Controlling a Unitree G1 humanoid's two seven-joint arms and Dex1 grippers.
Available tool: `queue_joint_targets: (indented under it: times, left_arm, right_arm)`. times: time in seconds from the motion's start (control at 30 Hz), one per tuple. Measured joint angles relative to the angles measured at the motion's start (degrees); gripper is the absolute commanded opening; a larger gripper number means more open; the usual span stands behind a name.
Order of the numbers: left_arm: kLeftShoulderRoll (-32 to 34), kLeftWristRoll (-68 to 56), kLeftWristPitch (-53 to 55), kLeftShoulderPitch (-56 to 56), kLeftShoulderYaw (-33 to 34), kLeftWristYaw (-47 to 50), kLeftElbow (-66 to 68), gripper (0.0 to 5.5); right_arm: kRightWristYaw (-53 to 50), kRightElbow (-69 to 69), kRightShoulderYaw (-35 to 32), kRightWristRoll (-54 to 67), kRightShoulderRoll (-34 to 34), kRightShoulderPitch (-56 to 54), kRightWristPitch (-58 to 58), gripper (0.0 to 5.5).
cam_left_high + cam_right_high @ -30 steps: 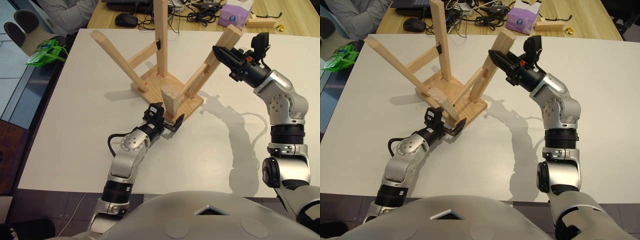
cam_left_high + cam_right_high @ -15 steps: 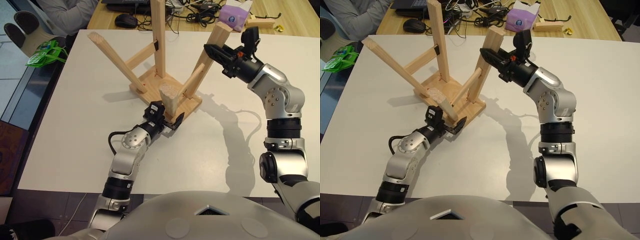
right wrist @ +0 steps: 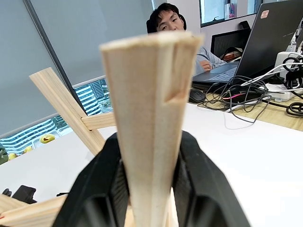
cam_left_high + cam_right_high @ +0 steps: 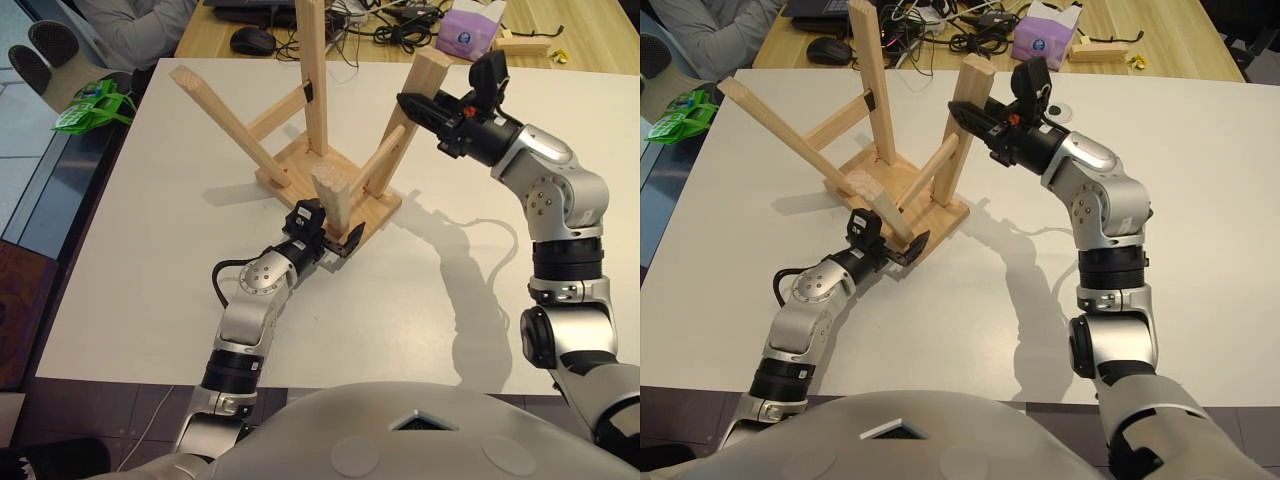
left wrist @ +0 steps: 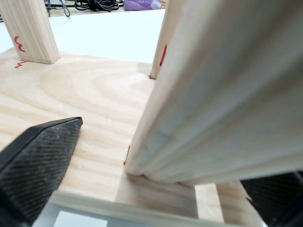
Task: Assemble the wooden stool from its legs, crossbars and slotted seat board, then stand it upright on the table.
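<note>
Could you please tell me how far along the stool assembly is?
Done, apparently: legs and crossbars are fitted into the square wooden seat board, lying upside down on the white table. In hand: right gripper clamps the right-hand leg; left gripper straddles the nearest leg. Left: standing it upright.

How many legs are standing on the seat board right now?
4: left leg slanting outward, back leg upright, right leg clamped in the right gripper, near leg beside the left gripper.

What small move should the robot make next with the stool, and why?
Probably close the left fingers on the near leg: they straddle its base, open. The right gripper clamps another leg, and the stool stands seat-down, so turning it likely needs both holds.
</note>
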Motion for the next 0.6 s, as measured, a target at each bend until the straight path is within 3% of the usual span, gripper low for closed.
queue_joint_targets:
  times: [0.6]
  left_arm:
    - [-0.6,0.5,-0.5,-0.2,0.0,0.8,0.8,5.40]
  right_arm:
    - [0.1,1.3,1.0,0.3,-0.8,-0.8,0.2,1.02]
